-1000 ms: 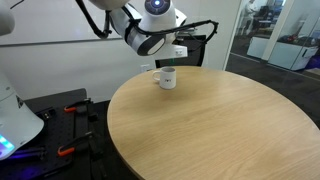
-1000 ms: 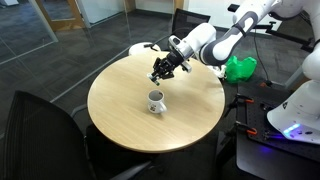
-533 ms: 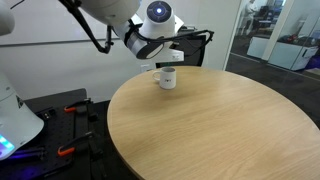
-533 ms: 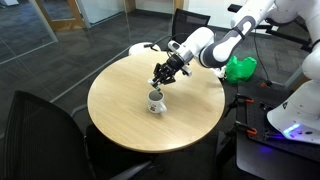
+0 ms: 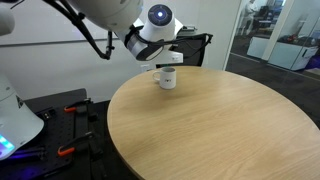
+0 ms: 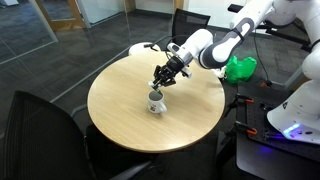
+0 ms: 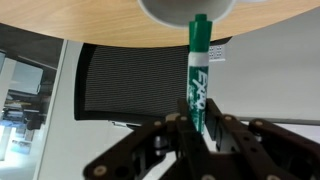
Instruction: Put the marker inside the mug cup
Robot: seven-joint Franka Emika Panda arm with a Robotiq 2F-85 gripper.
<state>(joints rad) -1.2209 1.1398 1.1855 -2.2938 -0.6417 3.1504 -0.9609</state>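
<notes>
Bright even indoor light, soft low-resolution frames

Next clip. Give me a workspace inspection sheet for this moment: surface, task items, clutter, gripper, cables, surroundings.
surface: round light wooden table, bare wood.
job's things: small white ceramic mug upright; green and white marker pen held over it, far end at the mug's mouth.
clutter: nothing seen.
gripper: black Robotiq gripper shut on the marker, above the mug.
cables: black cable looped along the arm.
surroundings: black mesh chair; green bag-like object; glass partitions.
</notes>
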